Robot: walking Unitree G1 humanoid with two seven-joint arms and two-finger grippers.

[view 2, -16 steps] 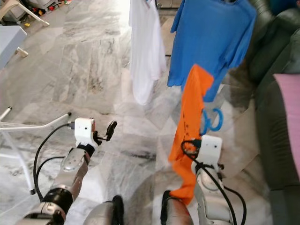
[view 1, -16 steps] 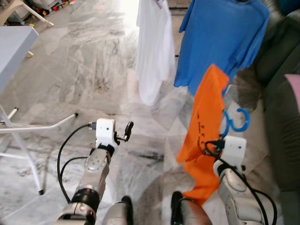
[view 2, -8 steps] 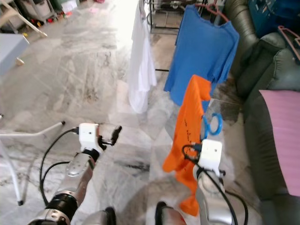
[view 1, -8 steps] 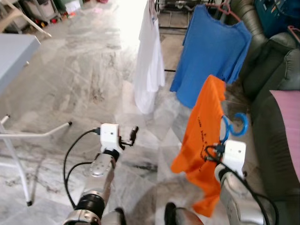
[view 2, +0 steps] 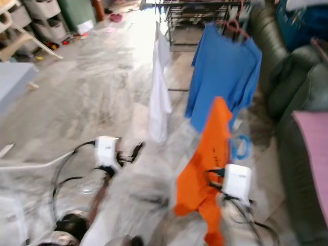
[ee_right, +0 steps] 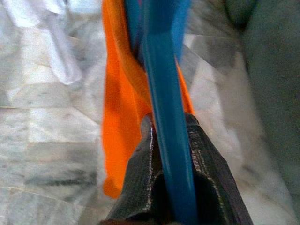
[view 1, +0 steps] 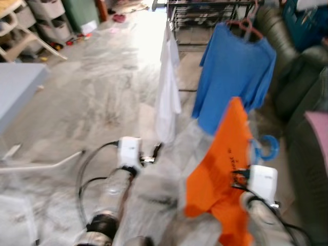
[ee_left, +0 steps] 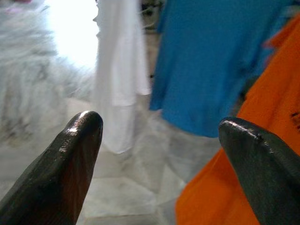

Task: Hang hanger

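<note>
A blue hanger (view 1: 266,147) carries an orange shirt (view 1: 228,159) that hangs low at my right front. My right gripper (ee_right: 168,123) is shut on the hanger's blue bar, just under the hook. My left gripper (ee_left: 161,126) is open and holds nothing; it sits at about waist height (view 1: 154,152), pointing toward the clothes. Ahead, a dark metal drying rack (view 1: 205,6) carries a blue shirt (view 1: 230,77) on a red hanger (view 1: 248,25) and a white garment (view 1: 168,92). The head views are blurred.
A dark green sofa (view 1: 302,97) with a pink cloth (view 1: 320,128) runs along the right. A grey table (view 1: 20,87) with a white leg (view 1: 46,165) stands at the left. Plastic chairs and bins (view 1: 31,20) sit at the far left on the marble floor.
The whole picture has shifted and blurred: the camera has risen and moved, bringing the rack's top into view. The right gripper still holds the hanger; the left stays open.
</note>
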